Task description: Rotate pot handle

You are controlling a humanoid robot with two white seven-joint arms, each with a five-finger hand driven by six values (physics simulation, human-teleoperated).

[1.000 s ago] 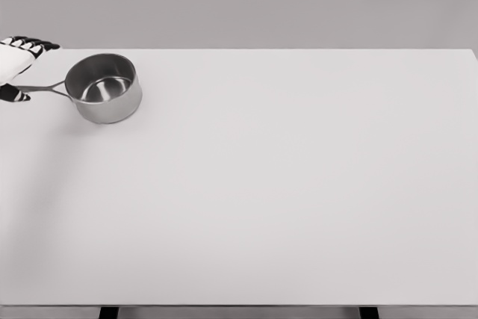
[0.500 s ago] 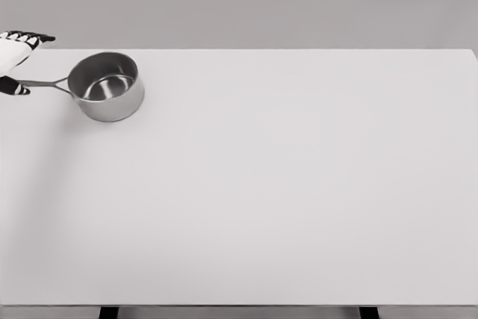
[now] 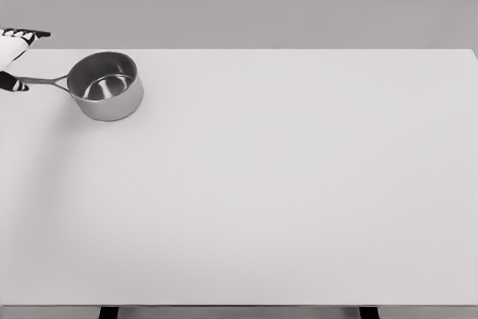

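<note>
A small steel pot point(image 3: 105, 86) stands empty and upright near the far left corner of the white table point(image 3: 284, 184). Its thin handle point(image 3: 45, 81) points left, slightly away from me. My left hand point(image 3: 9, 54) shows only partly at the left edge. Its dark-tipped fingers point(image 3: 33, 34) stretch out above the handle's end and stay apart from it. The thumb point(image 3: 16, 86) sits against the near side of the handle's tip. The fingers are spread and do not close around the handle. The right arm is out of view.
The table's far edge runs just behind the pot, and its left edge lies under the hand. Wide bare tabletop stretches to the right and toward me.
The left hand has slid left and farther away, partly leaving the frame. The handle's tip has swung away from me and the pot has shifted slightly to the right.
</note>
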